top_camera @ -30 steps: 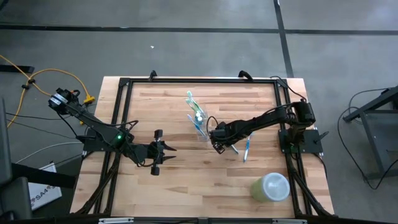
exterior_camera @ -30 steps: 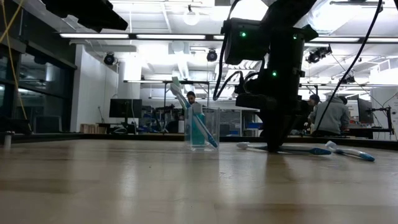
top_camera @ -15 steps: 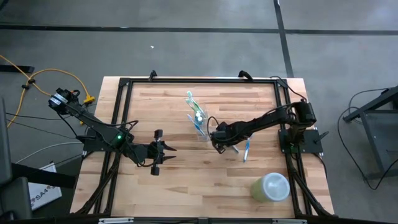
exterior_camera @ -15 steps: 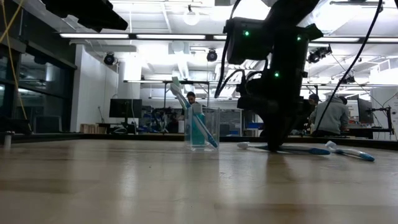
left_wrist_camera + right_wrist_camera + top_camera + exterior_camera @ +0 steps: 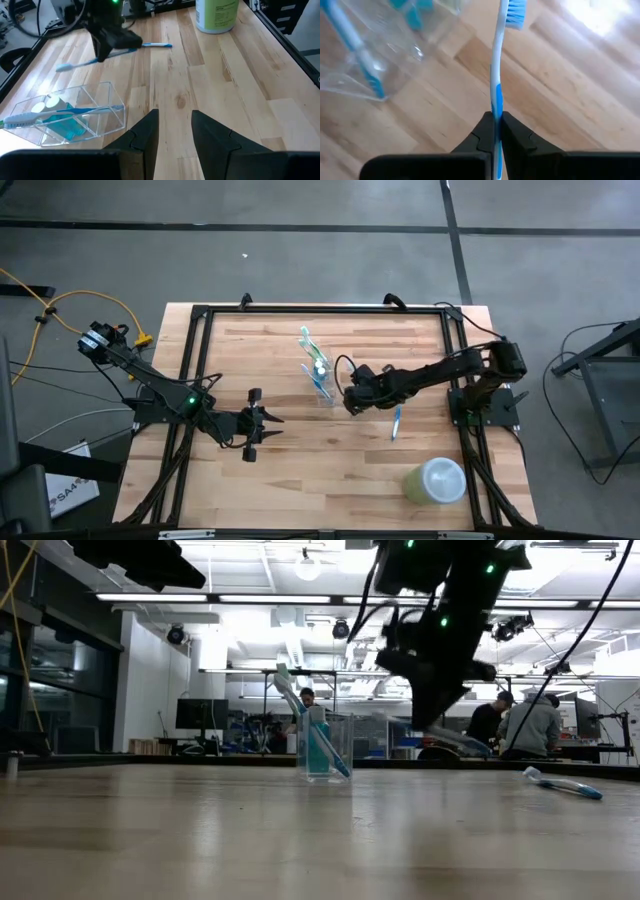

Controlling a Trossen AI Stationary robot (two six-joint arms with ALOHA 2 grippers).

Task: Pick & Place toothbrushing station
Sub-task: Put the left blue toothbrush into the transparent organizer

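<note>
The clear plastic cup [image 5: 320, 380] [image 5: 325, 745] stands on the table's middle with toothbrushes and two small bottles leaning inside it. Just to its right, my right gripper [image 5: 352, 396] [image 5: 440, 725] is shut on a blue-and-white toothbrush [image 5: 80, 62], held above the wood. A second blue toothbrush [image 5: 396, 422] [image 5: 565, 785] lies flat on the table to the right of that. My left gripper [image 5: 275, 423] [image 5: 174, 117] waits open at the left, pointing toward the cup, with nothing between its fingers. My right gripper pinches the toothbrush's handle [image 5: 495, 107] between its two fingers, around the blue middle stretch. The fingers slant down from the table's right side. The brush is lifted clear of the table and slightly tilted, with its bristle head [image 5: 512, 12] sticking out toward the clear cup [image 5: 380, 55].
A larger pale green round container [image 5: 436, 480] [image 5: 217, 15] stands near the table's front right corner. A black frame [image 5: 200, 315] runs around the wooden top. Bare wood lies between the two grippers and along the near edge.
My right gripper has risen from the table and tipped, staying shut, and has lifted one toothbrush clear of the wood. The other toothbrush stays lying where it was, and the cup has not moved.
</note>
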